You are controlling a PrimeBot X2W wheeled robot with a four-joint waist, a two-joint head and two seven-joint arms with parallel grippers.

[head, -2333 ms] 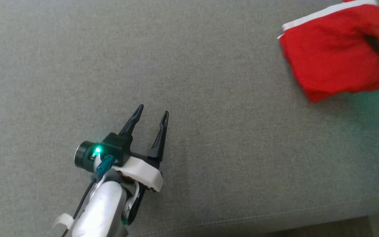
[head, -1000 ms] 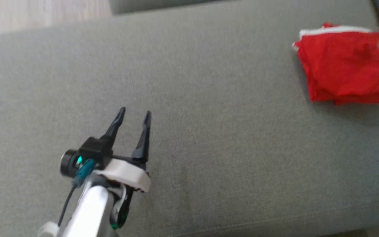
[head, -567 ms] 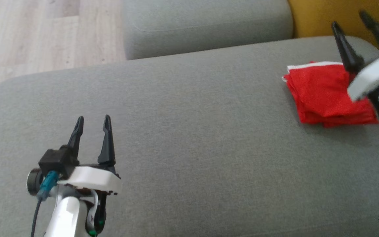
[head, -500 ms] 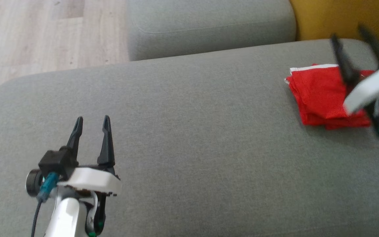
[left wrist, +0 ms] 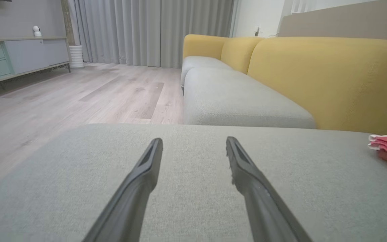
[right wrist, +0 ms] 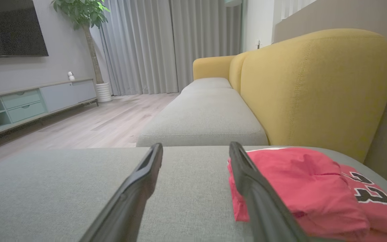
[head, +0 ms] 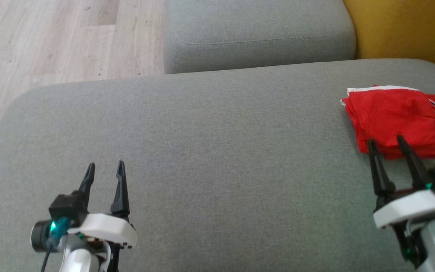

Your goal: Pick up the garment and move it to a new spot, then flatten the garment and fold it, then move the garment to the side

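Both sets of my fingers are spread wide, nothing held. Left gripper (head: 105, 164) sits over the bare grey seat (head: 217, 151), near left. Red garment (head: 391, 117) lies folded far right, right gripper (head: 385, 138) at its near edge. Probably light, soft, floppy. I'd pinch all layers at the near-left corner.
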